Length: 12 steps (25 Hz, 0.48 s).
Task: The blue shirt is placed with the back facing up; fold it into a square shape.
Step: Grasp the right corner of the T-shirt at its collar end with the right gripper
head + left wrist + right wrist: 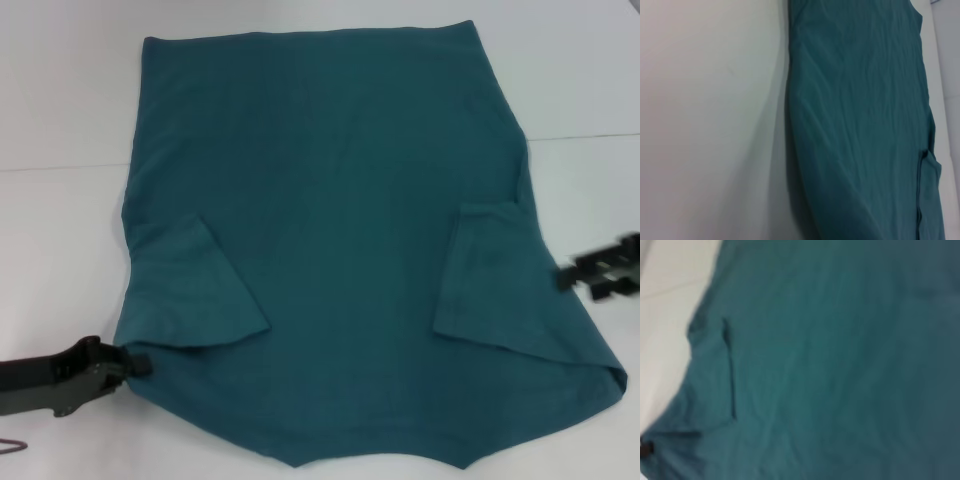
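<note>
The blue shirt (340, 230) lies flat on the white table (60, 120), plain side up, hem at the far end and collar end toward me. Both short sleeves are folded inward onto the body, the left sleeve (195, 290) and the right sleeve (490, 270). My left gripper (135, 362) sits low at the near left, its tip gripping the shirt's edge by the shoulder. My right gripper (590, 280) hovers just off the shirt's right edge, open and holding nothing. Teal cloth (860, 125) runs along the table in the left wrist view, and cloth (830, 365) fills the right wrist view.
Bare white table (580, 80) surrounds the shirt on the left, right and far sides. A thin seam line (590, 137) crosses the table behind the shirt. A small wire-like object (12, 445) shows at the near left edge.
</note>
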{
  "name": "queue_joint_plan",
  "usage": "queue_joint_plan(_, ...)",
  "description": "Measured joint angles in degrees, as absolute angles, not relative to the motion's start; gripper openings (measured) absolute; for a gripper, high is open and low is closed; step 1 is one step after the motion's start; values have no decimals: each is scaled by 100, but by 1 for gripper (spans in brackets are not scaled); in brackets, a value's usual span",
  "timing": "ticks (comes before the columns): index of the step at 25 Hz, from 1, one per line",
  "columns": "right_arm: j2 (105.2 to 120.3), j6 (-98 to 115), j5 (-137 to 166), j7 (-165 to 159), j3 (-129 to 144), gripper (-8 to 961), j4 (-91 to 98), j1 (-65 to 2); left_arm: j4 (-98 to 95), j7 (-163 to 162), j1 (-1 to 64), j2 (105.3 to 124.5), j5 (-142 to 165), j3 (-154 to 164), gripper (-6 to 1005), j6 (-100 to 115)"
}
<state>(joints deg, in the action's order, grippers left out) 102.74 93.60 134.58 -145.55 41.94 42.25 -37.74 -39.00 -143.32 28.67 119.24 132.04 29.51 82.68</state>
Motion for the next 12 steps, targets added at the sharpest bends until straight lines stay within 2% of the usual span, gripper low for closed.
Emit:
queue_joint_plan(2, 10214, 9489, 13652, -14689, 4102, 775, 4385, -3627, -3902, -14324, 2899, 11912, 13203, 2942, 49, 8246)
queue_joint_plan(7, 10184, 9603, 14340, -14723, 3792, 774, 4494, -3461, -3886, -14310, 2981, 11895, 13201, 2945, 49, 8179)
queue_joint_plan(12, 10308, 9624, 14660, -14325, 3807, 774, 4478, -3437, -3863, -14308, 2990, 11891, 13201, 2946, 49, 8117)
